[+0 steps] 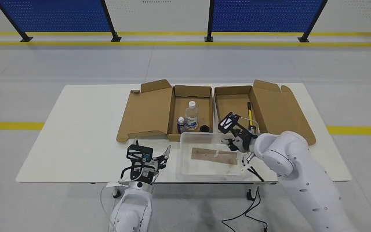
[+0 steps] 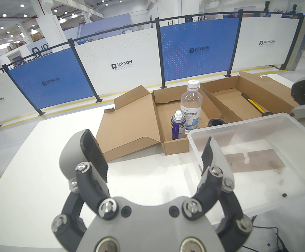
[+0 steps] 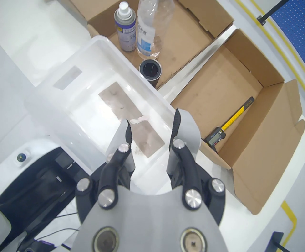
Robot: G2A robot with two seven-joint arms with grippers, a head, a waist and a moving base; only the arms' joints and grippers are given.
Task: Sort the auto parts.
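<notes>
place: factory hall | fencing: blue and white perforated partition panels [image 2: 197,55] across the top | floor: grey, yellow lines [image 1: 174,43] | ceiling: high, lamps [image 2: 4,15] upper left

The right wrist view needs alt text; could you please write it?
The right end effector hangs open over the rim of a clear plastic bin. Beyond it, one open cardboard box holds a caliper; a second box holds a spray can, a clear bottle and a black cylinder.
</notes>
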